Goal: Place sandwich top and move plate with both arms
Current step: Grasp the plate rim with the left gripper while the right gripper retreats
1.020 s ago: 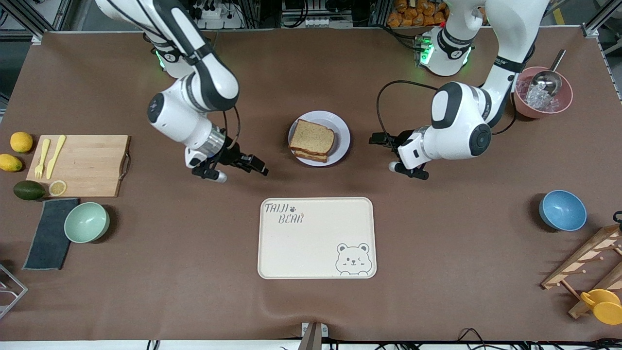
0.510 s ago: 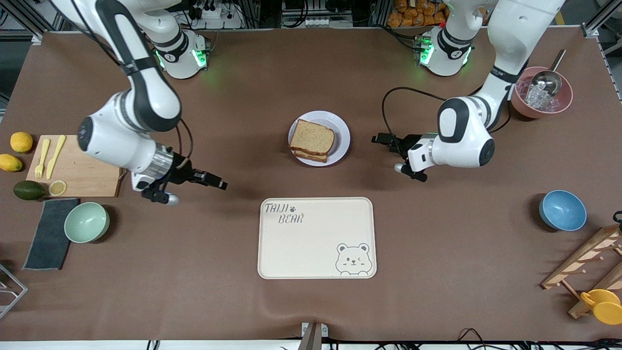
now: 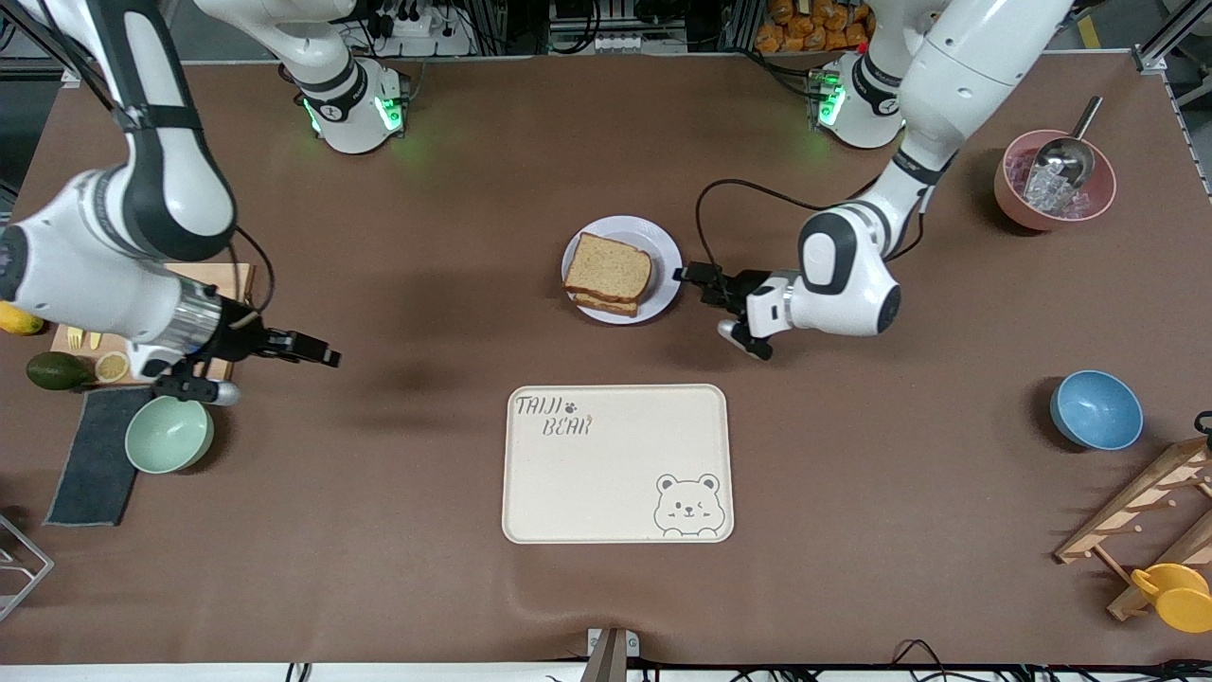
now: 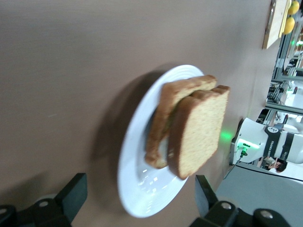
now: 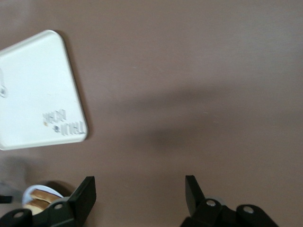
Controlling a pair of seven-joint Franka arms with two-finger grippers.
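Observation:
The sandwich top [image 3: 608, 266], a brown bread slice, lies on a lower slice on the pale round plate [image 3: 668, 256] in the middle of the table. My left gripper [image 3: 696, 281] is low at the plate's edge on the left arm's side, open. In the left wrist view the plate's rim [image 4: 137, 161] sits between its spread fingers [image 4: 71, 194], with the sandwich top [image 4: 199, 132] just past them. My right gripper [image 3: 317, 353] hangs open and empty over bare table beside the cutting board [image 3: 204, 284]. Between its fingertips [image 5: 85, 196] only tablecloth shows.
The cream bear-print tray [image 3: 617, 464] lies nearer the camera than the plate. A green bowl [image 3: 169, 433] and dark cloth [image 3: 95, 455] sit under the right arm. Toward the left arm's end are a blue bowl [image 3: 1096, 409], a pink ice bowl [image 3: 1054, 180] and a wooden rack [image 3: 1150, 516].
My right arm has swung away from the plate toward the cutting board. My left gripper has moved in to the plate's edge. The sandwich and plate have not moved.

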